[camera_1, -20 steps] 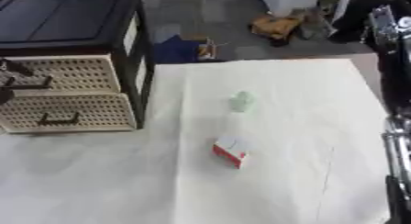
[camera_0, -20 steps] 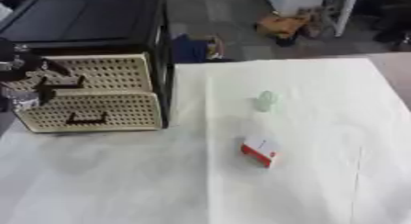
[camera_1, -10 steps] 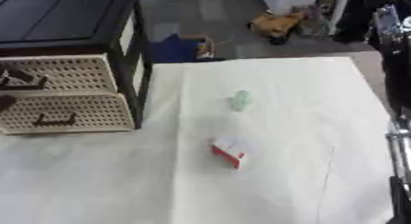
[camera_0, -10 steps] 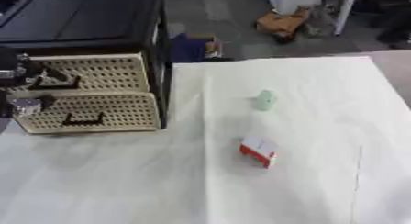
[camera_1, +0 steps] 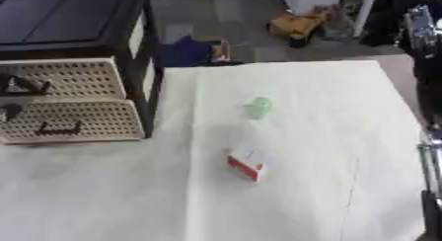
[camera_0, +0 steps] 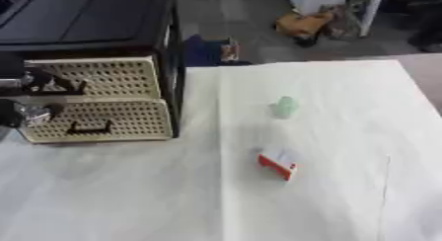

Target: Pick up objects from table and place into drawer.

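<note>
Left hand point(camera_0: 24, 99) shifted slightly at upper drawer point(camera_0: 95, 77) front, grip unclear. White-covered table point(camera_0: 172, 195): green object point(camera_0: 284, 106), red-white box point(camera_0: 278, 163). Grey floor, clutter beyond.

Black left hand point(camera_0: 21, 94) with silver metal joints

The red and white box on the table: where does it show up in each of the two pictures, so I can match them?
Left eye view: the red and white box lies right of centre, below the middle.
Right eye view: it lies near the centre, slightly lower right of it.
Shared landmark: the pale green object sits just beyond the box in both views.
</note>
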`<state>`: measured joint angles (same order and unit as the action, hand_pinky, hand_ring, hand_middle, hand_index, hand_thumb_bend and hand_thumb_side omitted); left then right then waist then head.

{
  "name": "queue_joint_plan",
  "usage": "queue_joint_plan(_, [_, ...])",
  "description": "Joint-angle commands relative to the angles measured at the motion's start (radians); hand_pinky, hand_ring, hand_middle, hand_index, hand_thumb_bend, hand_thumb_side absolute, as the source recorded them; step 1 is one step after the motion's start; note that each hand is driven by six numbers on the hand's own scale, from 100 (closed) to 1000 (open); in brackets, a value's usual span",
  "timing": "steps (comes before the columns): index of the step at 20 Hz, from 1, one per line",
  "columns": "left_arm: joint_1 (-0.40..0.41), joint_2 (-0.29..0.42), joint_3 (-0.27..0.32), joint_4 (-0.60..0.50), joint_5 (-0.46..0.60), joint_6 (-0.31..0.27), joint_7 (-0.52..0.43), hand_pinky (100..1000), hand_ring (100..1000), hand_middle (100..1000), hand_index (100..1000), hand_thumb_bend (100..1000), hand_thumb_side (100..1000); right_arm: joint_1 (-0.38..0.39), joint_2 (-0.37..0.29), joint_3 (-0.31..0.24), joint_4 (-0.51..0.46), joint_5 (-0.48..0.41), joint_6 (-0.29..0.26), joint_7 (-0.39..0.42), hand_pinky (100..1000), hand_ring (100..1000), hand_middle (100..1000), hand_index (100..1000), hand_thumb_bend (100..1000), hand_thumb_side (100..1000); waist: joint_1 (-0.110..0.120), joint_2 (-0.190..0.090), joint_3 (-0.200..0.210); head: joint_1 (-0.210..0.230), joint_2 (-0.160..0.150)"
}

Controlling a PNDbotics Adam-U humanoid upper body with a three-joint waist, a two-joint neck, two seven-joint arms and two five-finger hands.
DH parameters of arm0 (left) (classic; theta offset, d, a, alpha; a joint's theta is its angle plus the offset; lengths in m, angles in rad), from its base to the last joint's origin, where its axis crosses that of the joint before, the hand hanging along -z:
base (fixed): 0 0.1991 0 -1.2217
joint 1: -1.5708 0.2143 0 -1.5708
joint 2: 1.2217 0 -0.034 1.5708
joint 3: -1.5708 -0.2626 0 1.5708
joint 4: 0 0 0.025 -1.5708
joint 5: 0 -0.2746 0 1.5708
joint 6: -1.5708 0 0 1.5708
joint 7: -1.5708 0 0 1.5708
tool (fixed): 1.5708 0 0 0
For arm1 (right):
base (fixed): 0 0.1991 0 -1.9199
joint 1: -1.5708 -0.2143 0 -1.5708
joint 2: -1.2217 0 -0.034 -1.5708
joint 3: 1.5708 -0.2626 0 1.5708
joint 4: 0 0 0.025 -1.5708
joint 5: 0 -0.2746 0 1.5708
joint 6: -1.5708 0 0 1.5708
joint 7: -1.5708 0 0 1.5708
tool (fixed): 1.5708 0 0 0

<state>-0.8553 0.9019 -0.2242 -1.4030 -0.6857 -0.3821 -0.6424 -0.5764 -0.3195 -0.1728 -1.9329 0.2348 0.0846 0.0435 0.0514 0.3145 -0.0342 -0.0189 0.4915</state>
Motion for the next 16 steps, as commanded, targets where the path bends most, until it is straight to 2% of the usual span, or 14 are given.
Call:
queue_joint_plan(1, [-0.021, 0.017, 0.013, 0.006, -0.023, 0.007, 0.023, 100, 100, 100, 957, 126, 1000, -0.016, -0.023, -0.008, -0.007, -0.006, 0.001, -0.003, 629, 555, 545, 873, 141, 1000, 0.0, -0.017, 0.001, 0.003, -0.011])
queue_joint_plan(11, [-0.024, 0.013, 0.017, 0.027, -0.041, 0.012, 0.044, 100, 100, 100, 956, 113, 1000, -0.015, -0.022, -0.01, -0.007, -0.007, 0.002, -0.003, 629, 555, 544, 873, 141, 1000, -0.001, -0.017, 0.003, 0.003, -0.013])
queue_joint_plan(16, [-0.024, 0.014, 0.02, 0.037, -0.078, 0.013, 0.056, 100, 100, 100, 920, 138, 1000, -0.012, -0.021, -0.012, -0.007, -0.007, 0.003, -0.004, 629, 556, 544, 874, 140, 1000, -0.002, -0.019, 0.004, 0.002, -0.012])
